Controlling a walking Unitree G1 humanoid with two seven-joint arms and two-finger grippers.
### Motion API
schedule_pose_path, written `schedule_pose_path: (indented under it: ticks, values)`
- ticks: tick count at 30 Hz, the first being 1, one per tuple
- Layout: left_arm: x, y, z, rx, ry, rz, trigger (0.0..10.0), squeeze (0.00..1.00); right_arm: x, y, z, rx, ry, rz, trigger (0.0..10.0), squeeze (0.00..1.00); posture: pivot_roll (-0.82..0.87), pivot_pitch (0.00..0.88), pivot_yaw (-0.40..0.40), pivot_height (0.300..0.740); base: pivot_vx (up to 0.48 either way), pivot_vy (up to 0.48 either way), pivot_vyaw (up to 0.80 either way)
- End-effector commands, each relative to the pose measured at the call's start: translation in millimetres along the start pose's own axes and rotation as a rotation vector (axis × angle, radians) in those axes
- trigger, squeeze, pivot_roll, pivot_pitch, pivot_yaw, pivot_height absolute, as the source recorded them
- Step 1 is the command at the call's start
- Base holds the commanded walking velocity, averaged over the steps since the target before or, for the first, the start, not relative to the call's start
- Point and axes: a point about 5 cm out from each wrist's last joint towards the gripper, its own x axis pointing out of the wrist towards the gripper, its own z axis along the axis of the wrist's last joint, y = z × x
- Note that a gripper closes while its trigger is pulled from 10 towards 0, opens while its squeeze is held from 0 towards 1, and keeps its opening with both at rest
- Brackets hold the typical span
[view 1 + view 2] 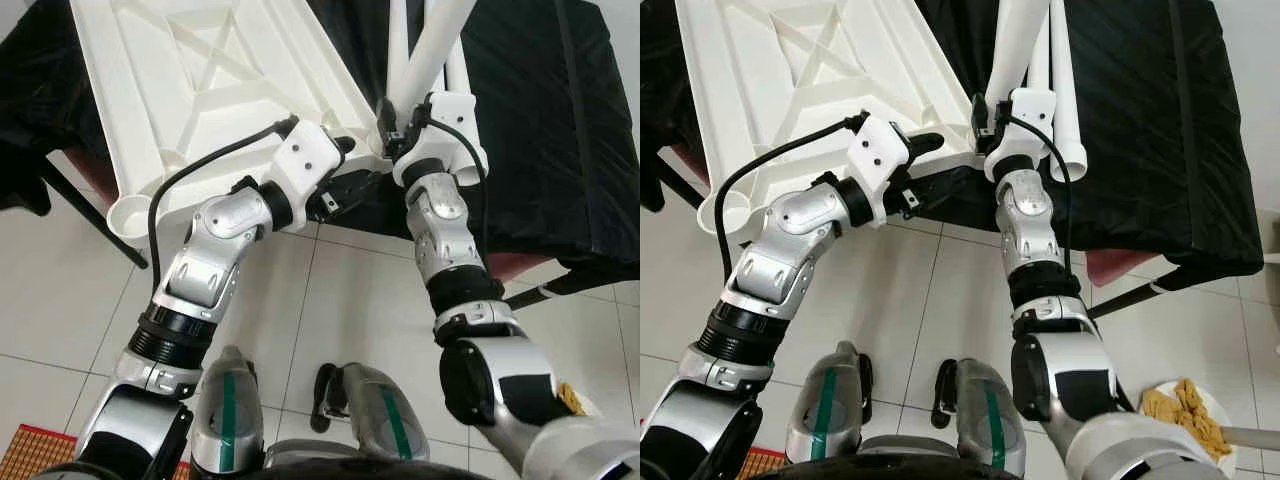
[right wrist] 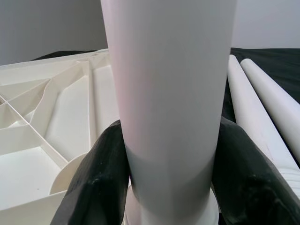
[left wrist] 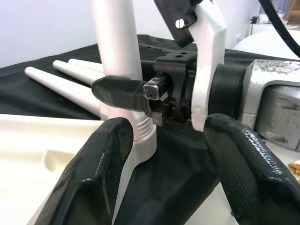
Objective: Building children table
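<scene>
The white plastic tabletop (image 1: 200, 80) lies upside down on a black cloth, its ribbed underside facing up. A white table leg (image 1: 430, 45) stands upright in the socket at its near right corner. My right gripper (image 2: 171, 154) is shut on this leg just above the socket, with a black finger (image 2: 101, 173) on each side. My left gripper (image 3: 164, 126) is open next to that same corner, its fingers (image 3: 101, 154) spread wide and holding nothing. Three spare white legs (image 3: 65, 84) lie flat on the cloth behind.
The black cloth (image 1: 540, 120) covers a low table with a reddish edge (image 1: 1120, 265). A mop head sits on the tiled floor at the right. A woven mat (image 1: 30, 450) lies at the left, and a black rod (image 1: 90, 215) slants down.
</scene>
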Motion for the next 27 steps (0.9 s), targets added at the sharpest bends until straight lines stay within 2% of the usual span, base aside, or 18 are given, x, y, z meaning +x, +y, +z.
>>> schedule_pose_path:
  ticks: [1, 3, 11, 12, 26, 27]
  values:
    - [1.3, -2.0, -1, -0.009, 0.007, 0.011, 10.0, 0.00, -6.6, -4.1, -9, 0.025, 0.036, -0.044, 10.0, 0.00, 0.05, 0.032, -0.075, 0.740, 0.000, 0.000, 0.00]
    - [2.0, -1.7, -1, -0.006, 0.005, 0.009, 10.0, 0.00, -9.5, 4.3, -10, 0.044, 0.043, -0.009, 10.0, 0.00, 0.05, 0.028, -0.073, 0.740, 0.000, 0.000, 0.00]
    - [2.1, -0.5, 0, -0.005, 0.006, 0.010, 10.0, 0.00, -10.3, 2.1, -8, 0.044, 0.052, -0.046, 10.0, 0.00, 0.05, 0.028, -0.075, 0.740, 0.000, 0.000, 0.00]
    - [2.1, -0.6, 0, -0.004, 0.006, 0.010, 10.0, 0.00, -11.3, 2.7, -7, 0.051, 0.049, -0.041, 10.0, 1.00, 0.05, 0.027, -0.076, 0.740, 0.000, 0.000, 0.00]
    - [2.3, -0.5, 0, -0.009, 0.002, 0.011, 10.0, 0.00, -11.7, -3.7, 1, 0.088, 0.020, 0.065, 10.0, 1.00, 0.04, 0.027, -0.074, 0.740, 0.000, 0.000, 0.00]
    - [2.7, -0.7, 0, -0.011, 0.000, 0.010, 10.0, 0.00, -9.8, -6.2, 3, 0.083, 0.019, 0.110, 10.0, 1.00, 0.04, 0.027, -0.070, 0.740, 0.000, 0.000, 0.00]
